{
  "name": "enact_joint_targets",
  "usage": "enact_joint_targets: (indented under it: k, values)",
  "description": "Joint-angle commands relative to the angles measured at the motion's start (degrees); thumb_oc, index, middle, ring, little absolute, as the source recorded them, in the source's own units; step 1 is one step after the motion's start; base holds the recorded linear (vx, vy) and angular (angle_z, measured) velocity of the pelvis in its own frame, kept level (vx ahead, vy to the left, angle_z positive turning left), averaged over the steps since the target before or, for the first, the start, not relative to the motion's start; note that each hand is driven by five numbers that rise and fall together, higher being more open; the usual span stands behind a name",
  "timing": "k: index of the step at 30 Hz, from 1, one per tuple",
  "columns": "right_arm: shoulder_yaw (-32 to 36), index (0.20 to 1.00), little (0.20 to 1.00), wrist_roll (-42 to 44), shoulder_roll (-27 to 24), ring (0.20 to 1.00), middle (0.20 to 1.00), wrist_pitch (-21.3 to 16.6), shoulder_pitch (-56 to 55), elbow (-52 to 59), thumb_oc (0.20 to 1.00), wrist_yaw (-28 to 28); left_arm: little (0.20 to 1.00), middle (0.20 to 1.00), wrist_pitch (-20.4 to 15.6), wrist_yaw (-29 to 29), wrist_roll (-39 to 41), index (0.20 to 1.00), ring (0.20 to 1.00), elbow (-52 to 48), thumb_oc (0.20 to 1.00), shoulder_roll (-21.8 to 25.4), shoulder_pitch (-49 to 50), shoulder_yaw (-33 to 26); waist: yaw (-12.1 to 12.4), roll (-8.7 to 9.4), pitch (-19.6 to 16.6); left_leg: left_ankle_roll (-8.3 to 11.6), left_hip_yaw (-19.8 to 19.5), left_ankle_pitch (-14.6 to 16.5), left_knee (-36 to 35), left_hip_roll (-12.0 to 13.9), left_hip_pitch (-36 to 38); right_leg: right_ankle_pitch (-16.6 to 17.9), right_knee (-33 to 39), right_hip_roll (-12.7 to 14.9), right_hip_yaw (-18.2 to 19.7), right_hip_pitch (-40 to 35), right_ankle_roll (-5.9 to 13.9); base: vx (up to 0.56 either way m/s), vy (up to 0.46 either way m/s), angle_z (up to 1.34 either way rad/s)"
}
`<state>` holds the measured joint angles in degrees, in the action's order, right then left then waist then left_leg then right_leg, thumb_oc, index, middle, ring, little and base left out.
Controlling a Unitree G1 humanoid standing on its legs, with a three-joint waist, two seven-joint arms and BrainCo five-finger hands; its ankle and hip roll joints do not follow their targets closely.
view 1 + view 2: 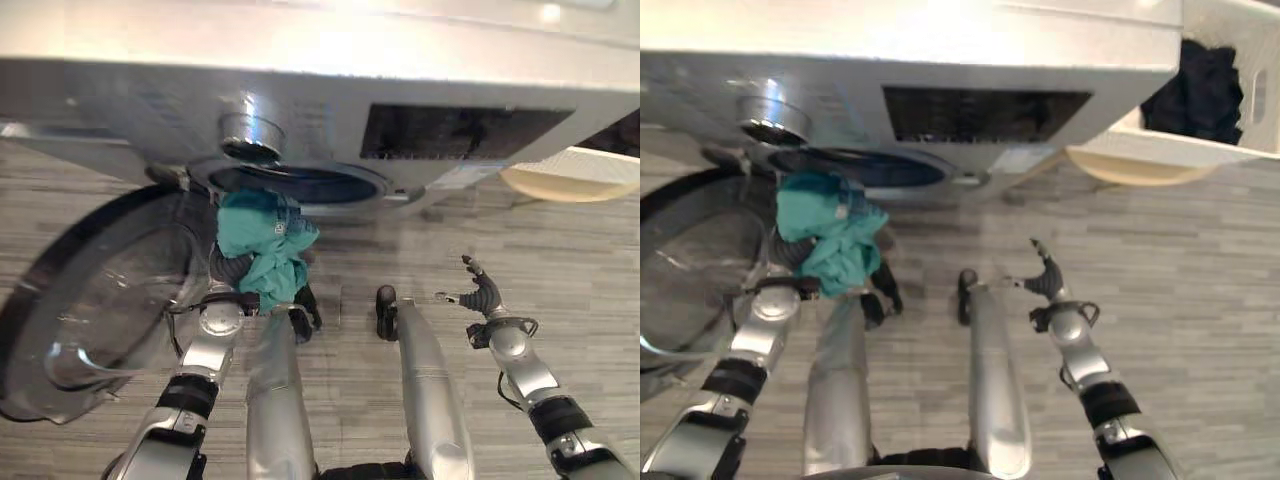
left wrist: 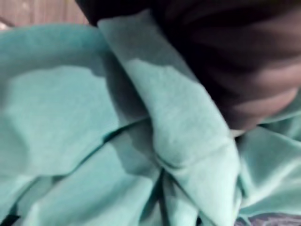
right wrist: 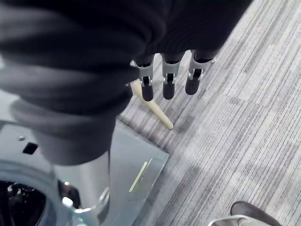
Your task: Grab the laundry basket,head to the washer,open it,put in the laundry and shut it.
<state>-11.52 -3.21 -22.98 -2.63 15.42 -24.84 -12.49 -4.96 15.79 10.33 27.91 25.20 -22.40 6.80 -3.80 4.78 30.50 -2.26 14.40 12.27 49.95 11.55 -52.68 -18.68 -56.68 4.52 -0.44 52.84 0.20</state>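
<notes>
- The left robot hand [image 1: 232, 272] is wrapped up in a teal cloth [image 1: 265, 245], so I cannot tell how its fingers sit.
- The cloth is bunched up just in front of the washer's round opening [image 1: 300, 183].
- The washer [image 1: 320, 100] is straight ahead, and its door [image 1: 95, 300] is swung wide open to the left.
- The right robot hand [image 1: 482, 292] is out to the right above the floor [image 1: 420, 250], its fingers straight and holding nothing.
- A white basket [image 1: 1200, 145] with dark clothes [image 1: 1200, 90] sits far right, beside the washer.

Teal cloth [image 1: 262, 245] swallows the left hand's [image 1: 232, 272] fingers; washer door [image 1: 90, 300] runs off the left edge, basket [image 1: 1200, 110] off the upper right.
</notes>
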Motion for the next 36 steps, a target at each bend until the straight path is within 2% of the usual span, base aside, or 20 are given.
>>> enact_joint_targets:
  k: [1,3,4,5,7,10,14,15,16,20,23,24,28,31,36]
  values:
    - [1.1,1.0,1.0,3.3,-1.0,1.0,1.0,-3.5,-4.7,4.8,1.0,-2.6,0.2,0.2,-4.5,5.9,5.1,0.2,0.2,-1.6,0.2,3.0,-5.3,-0.9,-1.7,-2.02,-7.2,-2.3,-5.4,9.8,10.0,-0.7,-4.6,4.7,5.5,-0.6,-0.5,5.5,2.07,-0.05,-0.084,0.01]
    - [1.2,1.0,1.0,3.7,-1.4,1.0,1.0,-4.7,-5.5,7.2,1.0,-2.3,0.2,0.2,-4.8,8.0,5.5,0.2,0.2,-0.6,0.2,6.8,-12.2,-1.2,-2.8,-2.14,-7.2,-2.74,-6.7,11.0,13.7,0.2,-8.7,3.0,1.8,-0.9,-0.3,9.4,1.44,-0.02,-0.057,-0.02]
    - [1.3,1.0,1.0,3.7,-1.3,1.0,1.0,-4.7,-5.5,7.3,1.0,-2.3,0.2,0.2,-4.9,8.0,5.6,0.2,0.2,-0.3,0.2,6.8,-12.5,-1.1,-2.7,-2.18,-7.3,-2.72,-6.8,11.2,14.1,0.2,-9.2,2.8,1.4,-0.9,-0.4,9.8,1.41,0.0,-0.063,-0.04]
    - [1.2,1.0,1.0,4.3,-1.6,1.0,1.0,-6.3,-6.5,8.5,1.0,-1.6,0.2,0.2,-5.1,9.8,5.3,0.2,0.2,1.9,0.2,11.1,-18.9,-0.6,-3.6,-2.32,-7.6,-2.97,-8.2,12.2,17.8,0.9,-13.0,1.7,-2.1,-1.1,-0.3,13.4,1.14,0.01,-0.069,-0.01]
    - [0.3,1.0,1.0,4.7,-1.9,1.0,1.0,-7.6,-7.3,8.9,1.0,-1.2,0.2,0.2,-5.5,12.1,4.7,0.2,0.2,2.7,0.2,15.4,-25.8,1.1,-4.4,-2.53,-7.8,-3.04,-9.2,12.9,20.1,1.5,-15.8,0.9,-4.2,-1.4,-0.4,15.9,0.94,0.01,-0.078,-0.02]
    - [-0.9,1.0,1.0,6.2,-3.0,1.0,1.0,-9.1,-7.5,8.8,1.0,0.1,0.2,0.2,-4.8,15.1,2.2,0.2,0.2,5.5,0.2,21.7,-38.0,7.2,-5.5,-2.95,-8.6,-2.88,-10.4,13.9,24.1,1.5,-20.5,0.1,-7.9,-1.7,-0.7,20.2,0.79,0.01,-0.056,-0.02]
    - [-1.7,1.0,1.0,8.0,-4.3,1.0,1.0,-10.6,-7.4,9.3,1.0,1.2,0.2,0.2,-3.5,16.9,-1.8,0.2,0.2,11.2,0.2,25.5,-48.0,15.3,-6.2,-3.19,-9.2,-2.7,-11.2,14.3,26.7,1.5,-24.2,-0.2,-10.0,-1.9,-1.0,23.4,0.83,0.0,0.0,0.0]
    - [-2.0,1.0,1.0,8.5,-4.7,1.0,1.0,-11.1,-7.3,9.6,1.0,1.4,0.263,0.263,-3.1,17.0,-3.3,0.263,0.263,12.8,0.263,26.1,-50.3,17.7,-6.2,-3.29,-9.4,-2.71,-11.5,14.4,27.4,1.5,-25.1,-0.2,-10.5,-1.9,-1.0,24.1,0.87,0.01,-0.002,-0.03]
    - [-2.2,1.0,1.0,9.3,-5.3,1.0,1.0,-11.5,-7.0,10.2,1.0,1.7,1.0,1.0,-2.0,16.0,-5.7,1.0,1.0,16.4,1.0,26.4,-54.3,22.5,-6.3,-3.28,-9.7,-2.63,-11.7,14.4,28.1,1.5,-26.6,-0.2,-11.1,-1.9,-1.2,25.4,0.89,0.0,0.0,0.0]
    - [-2.9,1.0,1.0,9.5,-6.8,1.0,1.0,-11.6,-6.5,11.5,1.0,2.0,1.0,1.0,-1.3,11.5,-7.7,1.0,1.0,20.6,1.0,23.7,-56.1,27.0,-6.2,-3.24,-10.1,-2.41,-12.0,13.9,28.2,1.0,-28.0,0.0,-11.4,-1.7,-1.2,26.6,0.8,-0.01,-0.009,0.04]
    - [-2.8,1.0,1.0,9.4,-6.9,1.0,1.0,-11.5,-6.5,11.5,1.0,2.1,1.0,1.0,-1.1,10.4,-8.5,1.0,1.0,21.5,1.0,23.3,-55.8,27.5,-6.2,-3.27,-10.3,-2.37,-11.9,13.8,28.1,0.9,-28.1,0.1,-11.3,-1.7,-1.1,26.8,0.78,0.0,-0.016,0.05]
    - [-2.5,1.0,1.0,9.0,-7.3,1.0,1.0,-11.1,-6.7,11.7,1.0,2.3,1.0,1.0,-0.2,7.2,-9.7,1.0,1.0,22.8,1.0,23.0,-54.9,28.7,-6.1,-3.38,-10.5,-2.23,-11.9,13.6,28.1,0.6,-28.3,0.1,-11.5,-1.8,-1.1,26.9,0.72,-0.01,-0.022,0.05]
    - [-1.6,1.0,1.0,8.3,-7.7,1.0,1.0,-10.7,-7.2,11.7,1.0,2.7,1.0,1.0,-0.2,3.5,-15.0,1.0,1.0,21.2,1.0,23.8,-54.1,31.4,-5.6,-3.73,-11.4,-2.0,-12.2,13.2,27.7,0.1,-28.5,0.1,-11.6,-1.7,-1.1,27.0,0.6,-0.01,-0.025,0.06]
    - [-1.3,1.0,1.0,8.1,-7.8,1.0,1.0,-11.0,-7.2,11.4,1.0,2.7,1.0,1.0,-0.9,4.3,-15.5,1.0,1.0,18.6,1.0,23.9,-51.3,29.6,-5.2,-3.65,-11.7,-1.74,-12.3,12.9,27.0,0.0,-28.0,0.2,-11.3,-1.5,-1.2,26.5,0.6,-0.02,-0.024,0.08]
    - [-1.4,1.0,1.0,7.4,-5.5,1.0,1.0,-9.6,-7.6,10.1,1.0,1.6,1.0,1.0,-1.7,5.6,-9.0,1.0,1.0,10.9,1.0,18.6,-35.3,17.6,-3.7,-3.42,-12.7,-0.63,-12.6,10.7,21.9,-0.8,-24.4,0.9,-7.5,-0.8,-2.1,22.3,0.48,-0.06,-0.028,0.08]
